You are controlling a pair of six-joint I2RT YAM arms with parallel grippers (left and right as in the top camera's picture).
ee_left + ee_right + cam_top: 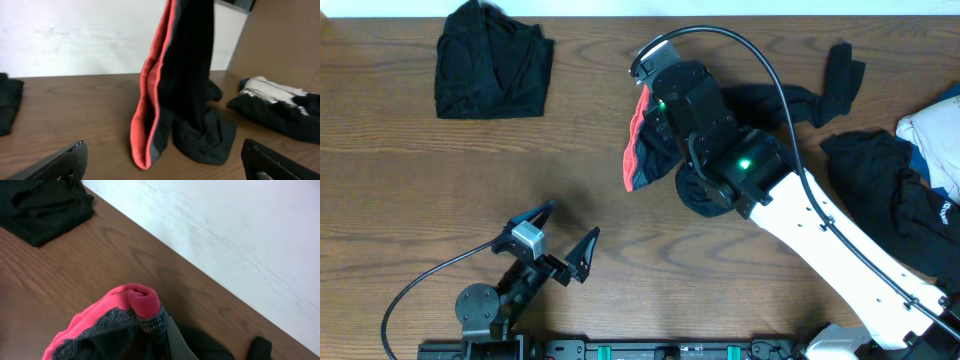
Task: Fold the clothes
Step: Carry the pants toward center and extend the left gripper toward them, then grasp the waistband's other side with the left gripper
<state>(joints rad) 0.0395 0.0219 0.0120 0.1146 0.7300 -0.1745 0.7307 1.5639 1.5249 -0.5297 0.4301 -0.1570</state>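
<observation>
Right hand (655,95) clamped on black trousers (185,90) hanging vertically, coral band (145,115) leftward; left hand (574,218) wide apart

Fingers of right gripper (658,105): hidden in overhead under own wrist, only partly shown in right wrist view; exact grip spot on long black trouser-like garment with coral-red inner band (187,90) cannot be seen.
Same garment: top cut by upper edge in left wrist view; middle covered by black right wrist (820,215) in overhead; lower part cut by bottom edge in right wrist view.
Heap of black, white and blue fabric garments (920,170): cut by right edge in overhead, blurred in left wrist view; white lettering (946,210) too small to read.
Folded black fabric garment (492,65): mere sliver at left edge in left wrist view, cropped by top edge in right wrist view.
Fingers (55,162) of left gripper (574,220): only dark tips at bottom corners in left wrist view.
</observation>
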